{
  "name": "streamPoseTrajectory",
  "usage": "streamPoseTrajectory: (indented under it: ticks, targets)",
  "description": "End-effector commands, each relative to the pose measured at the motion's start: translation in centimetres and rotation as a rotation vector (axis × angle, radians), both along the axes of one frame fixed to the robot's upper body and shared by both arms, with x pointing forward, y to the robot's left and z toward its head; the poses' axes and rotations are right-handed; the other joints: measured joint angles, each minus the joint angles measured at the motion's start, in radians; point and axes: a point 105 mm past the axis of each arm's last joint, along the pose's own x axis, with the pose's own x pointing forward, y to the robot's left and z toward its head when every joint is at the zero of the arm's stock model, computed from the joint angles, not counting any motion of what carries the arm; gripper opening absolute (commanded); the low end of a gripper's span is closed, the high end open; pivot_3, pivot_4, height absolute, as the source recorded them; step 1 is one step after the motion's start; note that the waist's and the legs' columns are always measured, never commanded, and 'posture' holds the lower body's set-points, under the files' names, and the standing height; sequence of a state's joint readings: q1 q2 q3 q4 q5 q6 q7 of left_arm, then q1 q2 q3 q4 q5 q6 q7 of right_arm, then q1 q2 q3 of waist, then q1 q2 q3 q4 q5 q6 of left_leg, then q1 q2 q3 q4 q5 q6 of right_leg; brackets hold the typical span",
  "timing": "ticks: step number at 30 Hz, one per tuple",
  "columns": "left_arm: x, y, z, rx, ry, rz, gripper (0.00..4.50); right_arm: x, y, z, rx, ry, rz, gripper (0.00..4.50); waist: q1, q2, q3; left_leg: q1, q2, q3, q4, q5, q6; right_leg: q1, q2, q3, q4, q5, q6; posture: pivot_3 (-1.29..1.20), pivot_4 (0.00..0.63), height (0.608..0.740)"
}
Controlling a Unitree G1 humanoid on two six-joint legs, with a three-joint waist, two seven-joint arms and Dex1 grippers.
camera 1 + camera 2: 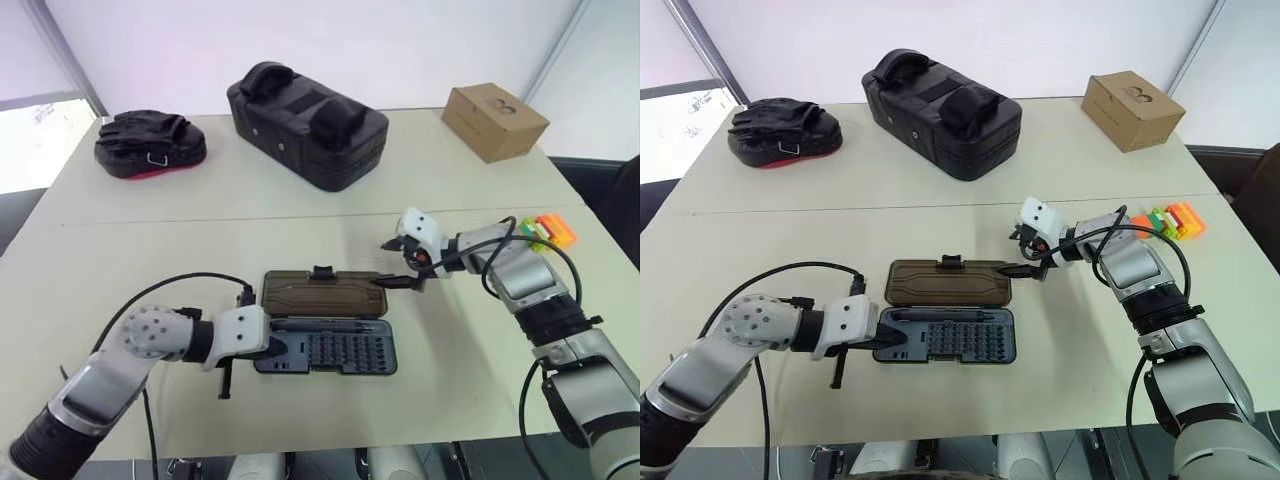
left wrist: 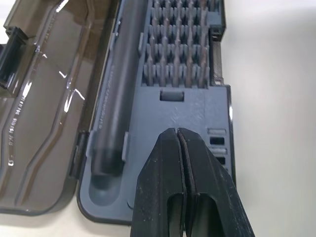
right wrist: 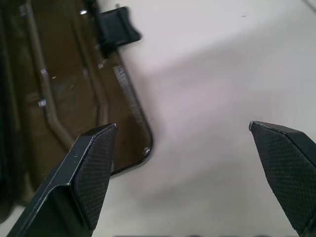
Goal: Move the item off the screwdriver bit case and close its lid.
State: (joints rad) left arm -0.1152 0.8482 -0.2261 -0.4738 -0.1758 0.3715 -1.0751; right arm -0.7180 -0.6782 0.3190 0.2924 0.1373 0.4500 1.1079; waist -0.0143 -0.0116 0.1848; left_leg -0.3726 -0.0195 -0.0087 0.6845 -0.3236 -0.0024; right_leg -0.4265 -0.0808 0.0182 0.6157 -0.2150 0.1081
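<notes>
Lid (image 1: 322,292): folded flat toward table's far edge
Right gripper (image 1: 400,262): spread wide at lid's right corner
Left gripper (image 2: 178,143): pinched together, empty, on screwdriver bit case (image 1: 330,346)
Bricks (image 1: 545,232): right edge

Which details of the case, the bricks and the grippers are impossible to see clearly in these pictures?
- Bits in the case: too small in the eye views to tell types; in the left wrist view the top edge cuts off the rows.
- Case's near-left corner: hidden by the shut left gripper in the left wrist view.
- Bricks: too small to count pieces.
- Lid: blurred and cut off by the left edge in the right wrist view, partly behind a finger of the open right gripper; contact cannot be told.
</notes>
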Motion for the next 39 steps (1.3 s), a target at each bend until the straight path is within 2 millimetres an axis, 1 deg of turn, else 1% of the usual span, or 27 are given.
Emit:
streamPoseTrajectory:
  ticks: [1,4,5,8,9,10,11,12,17,23,27,31,36,39]
  targets:
    - [-0.5,0.2,-1.4,0.029,0.062,0.03,0.03,-0.3,0.1,-0.5,-0.046,-0.014,0.037,4.5,0.0,0.0,0.0,0.0,0.0,0.0,0.0,0.0,0.0,0.0,0.0,0.0,0.0,0.0,0.0,0.0,0.15,0.74]
    - [-1.0,0.0,-1.6,0.024,0.075,0.031,0.0,-0.7,0.3,-1.3,-0.071,0.001,0.047,3.65,0.0,0.0,0.0,0.0,0.0,0.0,0.0,0.0,0.0,0.0,0.0,0.0,0.0,0.0,0.0,0.0,0.15,0.74]
    - [-0.9,0.0,-1.6,0.023,0.074,0.037,0.0,-0.8,0.4,-1.5,-0.071,0.012,0.046,3.26,0.0,0.0,-0.001,0.0,0.0,0.0,0.0,0.0,0.0,0.0,0.0,0.0,0.0,0.0,0.0,0.0,0.15,0.74]
    - [-0.8,0.1,-1.6,0.015,0.068,0.059,0.0,-1.7,0.7,-2.5,-0.072,0.043,0.064,1.7,0.002,0.0,-0.002,0.001,0.0,0.0,0.0,0.0,0.0,0.002,0.0,0.0,0.0,0.0,0.0,0.0,0.15,0.74]
    - [-0.8,0.1,-1.6,0.014,0.067,0.061,0.0,-1.7,0.7,-2.8,-0.079,0.045,0.057,1.29,0.002,0.0,-0.003,0.001,0.0,0.0,0.0,0.0,0.0,0.002,0.0,0.0,0.0,0.0,0.0,0.0,0.15,0.74]
    - [-0.8,0.1,-1.7,0.013,0.068,0.063,0.0,-1.9,0.7,-3.1,-0.085,0.046,0.055,0.69,0.003,0.001,-0.004,0.001,0.0,0.0,0.0,0.0,0.0,0.002,0.0,0.0,0.0,0.0,0.0,0.0,0.15,0.74]
    - [-0.8,0.0,-1.7,0.009,0.068,0.065,0.0,-1.9,0.6,-3.3,-0.091,0.045,0.053,0.25,0.003,0.001,-0.005,0.001,-0.001,0.0,0.0,0.0,0.0,0.002,-0.001,0.0,0.0,0.0,0.0,0.0,0.15,0.74]
    - [-0.8,0.0,-1.7,0.005,0.071,0.067,0.0,-2.0,0.6,-3.5,-0.1,0.044,0.047,0.11,0.004,0.001,-0.007,0.001,-0.001,-0.001,0.0,0.0,0.0,0.002,-0.001,0.0,0.0,0.0,0.0,0.0,0.15,0.74]
    - [-1.0,-0.1,-1.9,-0.004,0.08,0.072,0.0,-1.9,0.5,-3.9,-0.126,0.027,0.046,0.11,0.003,-0.001,-0.015,0.001,0.0,-0.002,-0.001,0.0,0.0,0.003,0.0,-0.001,-0.001,0.0,0.0,0.0,0.15,0.74]
    - [-0.9,-0.1,-2.0,-0.011,0.086,0.079,0.0,-1.3,0.4,-3.6,-0.17,-0.048,0.077,0.11,0.002,-0.001,-0.019,0.003,0.0,-0.001,-0.001,0.0,0.0,0.004,0.0,-0.001,-0.001,0.0,-0.001,0.0,0.15,0.74]
    - [-0.9,-0.1,-2.2,-0.012,0.09,0.082,0.0,-0.6,0.5,-2.0,-0.168,-0.136,0.09,0.11,0.002,-0.002,-0.019,0.006,0.0,-0.001,-0.001,0.0,0.0,0.007,0.0,-0.001,-0.001,-0.002,-0.003,0.0,0.15,0.74]
    - [-0.9,-0.1,-2.4,-0.021,0.095,0.091,0.0,-0.4,0.8,0.4,-0.126,-0.197,0.095,0.11,0.002,-0.001,-0.019,0.007,0.0,-0.001,-0.001,0.0,0.0,0.008,0.0,-0.001,-0.001,-0.002,-0.004,0.0,0.15,0.74]
    - [-0.8,-0.2,-2.6,-0.029,0.101,0.096,0.0,-0.6,0.9,2.4,-0.1,-0.246,0.094,0.11,0.002,-0.001,-0.018,0.007,0.0,-0.001,-0.001,0.0,0.0,0.008,-0.001,0.0,-0.001,-0.002,-0.004,0.0,0.15,0.74]
    - [-0.9,-0.2,-2.7,-0.032,0.104,0.097,0.0,-1.1,1.0,3.4,-0.088,-0.259,0.103,0.11,0.002,0.0,-0.018,0.007,0.0,-0.001,-0.001,0.0,0.0,0.008,-0.001,0.0,-0.001,-0.002,-0.004,0.0,0.15,0.74]
